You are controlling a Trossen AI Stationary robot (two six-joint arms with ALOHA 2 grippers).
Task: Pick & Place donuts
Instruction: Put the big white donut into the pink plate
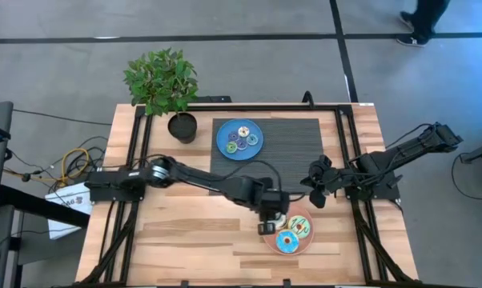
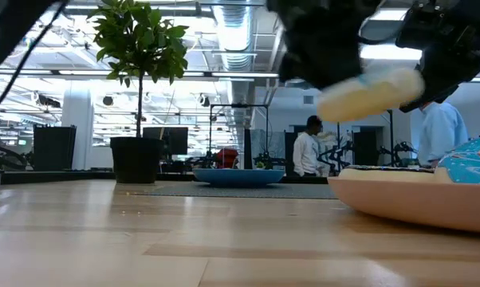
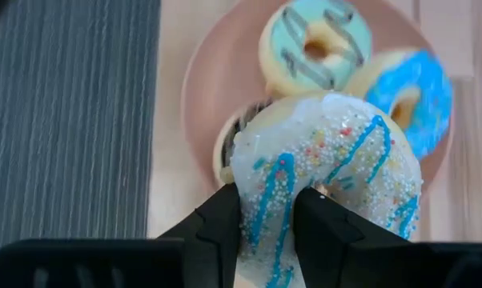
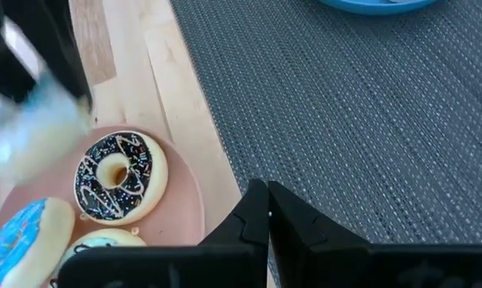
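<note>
My left gripper [image 3: 267, 200] is shut on a cream donut [image 3: 329, 160] with white icing, blue drizzle and sprinkles, above the pink plate [image 3: 197, 88]. The low view shows this donut [image 2: 371, 92] lifted clear of the plate [image 2: 399, 203]. On the plate lie a light blue donut [image 3: 315, 46], a bright blue donut [image 3: 409, 88] and a dark brown donut [image 4: 119, 176], the last partly hidden under the held one. My right gripper [image 4: 267, 200] is shut and empty over the dark mat's edge [image 4: 225, 160], right of the plate [image 1: 309, 238]. Tiny donuts [image 1: 241, 141] lie on the blue plate [image 1: 225, 148]. My left gripper pinches the cream donut's ring [image 3: 267, 180] between its two fingers [image 3: 221, 216], one on the outer rim side, at the part of the ring nearest the wrist. The fingers come from above, slanting down. The donut is tilted and lifted clear above the pink plate.
A dark ribbed mat [image 1: 293, 144] covers the table's far middle, with the blue plate on its left part. A potted plant [image 1: 165, 84] stands at the far left. Black frame rails [image 1: 133, 160] run along both sides. People show in the room beyond the table [image 2: 308, 151].
</note>
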